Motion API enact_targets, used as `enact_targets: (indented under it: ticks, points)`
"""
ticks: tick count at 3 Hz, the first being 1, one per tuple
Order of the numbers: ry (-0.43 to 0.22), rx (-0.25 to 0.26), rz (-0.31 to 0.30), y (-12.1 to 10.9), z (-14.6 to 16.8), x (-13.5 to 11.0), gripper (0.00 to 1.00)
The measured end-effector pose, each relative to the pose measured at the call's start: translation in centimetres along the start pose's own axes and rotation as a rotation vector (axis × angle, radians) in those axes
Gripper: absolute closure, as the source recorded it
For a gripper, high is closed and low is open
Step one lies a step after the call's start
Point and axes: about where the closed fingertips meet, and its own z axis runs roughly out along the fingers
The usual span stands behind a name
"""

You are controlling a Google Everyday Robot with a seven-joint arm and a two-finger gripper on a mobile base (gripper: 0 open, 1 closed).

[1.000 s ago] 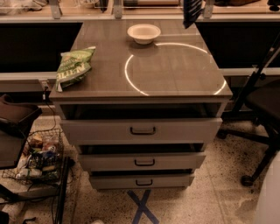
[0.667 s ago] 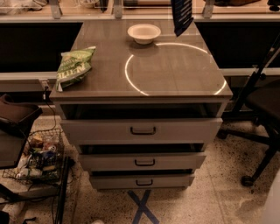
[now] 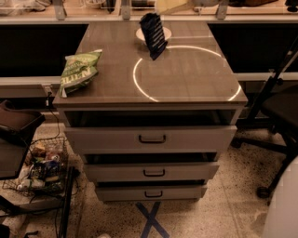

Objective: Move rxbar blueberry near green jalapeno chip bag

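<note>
Dark navy-blue flat rxbar blueberry in the air at the bench's far side, with the tool cut off by the top edge.

Nearest, a blue tape cross on the speckled floor is partly cropped below. At 9 o'clock from it stands a wire basket whose contents are too jumbled to name. Three grey drawers front the grey-brown bench. The crinkled green jalapeno chip bag lies at the bench's 9 o'clock edge. The rxbar blueberry is well apart from it, tilted, toward 12 o'clock, and hides most of a white bowl behind. The pale tool sits just above the bar. It is clenched.
</note>
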Motion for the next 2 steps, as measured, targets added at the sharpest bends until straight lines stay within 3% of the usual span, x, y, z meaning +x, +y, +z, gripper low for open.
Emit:
enact_targets:
  ticks: [1, 2]
  points:
    - [0.035, -0.021, -0.017, -0.9, 3.6, 0.1, 1.0]
    - [0.103, -0.035, -0.003, -3.9, 10.1, 1.0, 1.0]
